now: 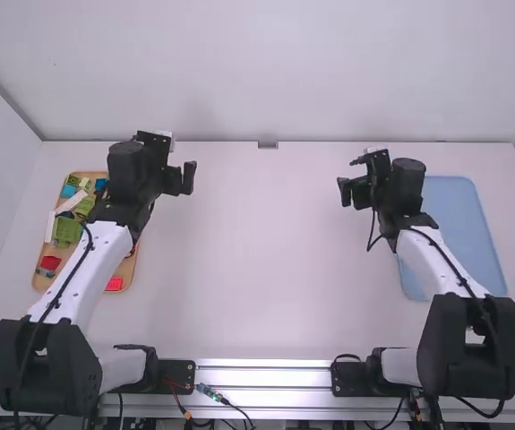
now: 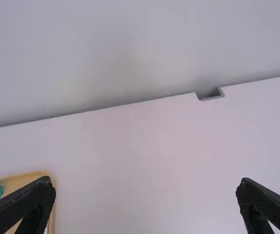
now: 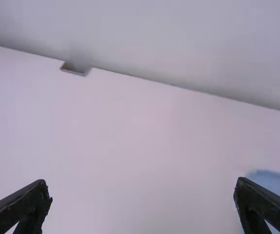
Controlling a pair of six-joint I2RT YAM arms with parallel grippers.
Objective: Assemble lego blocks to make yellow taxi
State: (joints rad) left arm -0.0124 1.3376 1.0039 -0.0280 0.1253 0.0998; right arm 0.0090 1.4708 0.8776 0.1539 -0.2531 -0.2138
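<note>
Lego blks (image 1: 67,230) in tan tray (image 1: 125,270) L, blue tray (image 1: 459,215) R.

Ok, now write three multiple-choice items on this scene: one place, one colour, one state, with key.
1. On which side of the white table is the flat blue tray?
A left
B middle
C right

2. What colour is the block at the tan wooden tray's end nearest the arm bases?
A red
B white
C blue

3. How are the black left gripper and black right gripper?
A both shut
B both open
C one shut

Key:
1 C: it lies partly behind the right arm.
2 A: the high view shows it red.
3 B: wrist views show fingertips wide apart.
</note>
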